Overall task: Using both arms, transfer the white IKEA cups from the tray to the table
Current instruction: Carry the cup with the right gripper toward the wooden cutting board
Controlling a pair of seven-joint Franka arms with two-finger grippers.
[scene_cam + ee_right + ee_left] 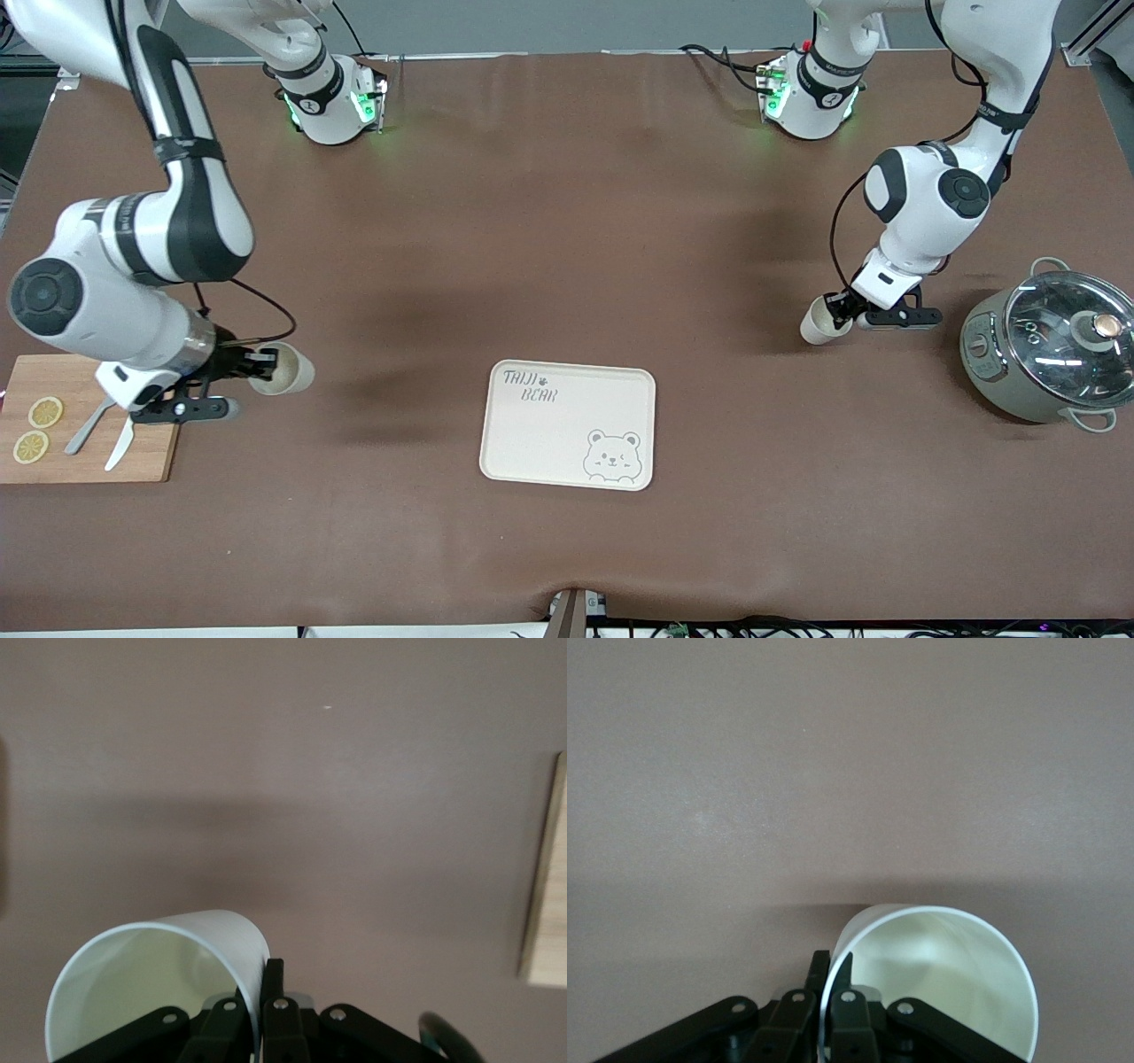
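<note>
My left gripper is shut on the rim of one white IKEA cup, held tilted on its side above the brown table, between the bear tray and the pot. In the left wrist view its fingers pinch the cup's wall. My right gripper is shut on the rim of the second white cup, also tilted, beside the wooden board. The right wrist view shows that cup with its wall pinched between the fingers.
A cream bear tray lies mid-table, nearer the front camera. A grey-green pot with a glass lid stands at the left arm's end. A wooden board with lemon slices and cutlery lies at the right arm's end; its edge also shows in the right wrist view.
</note>
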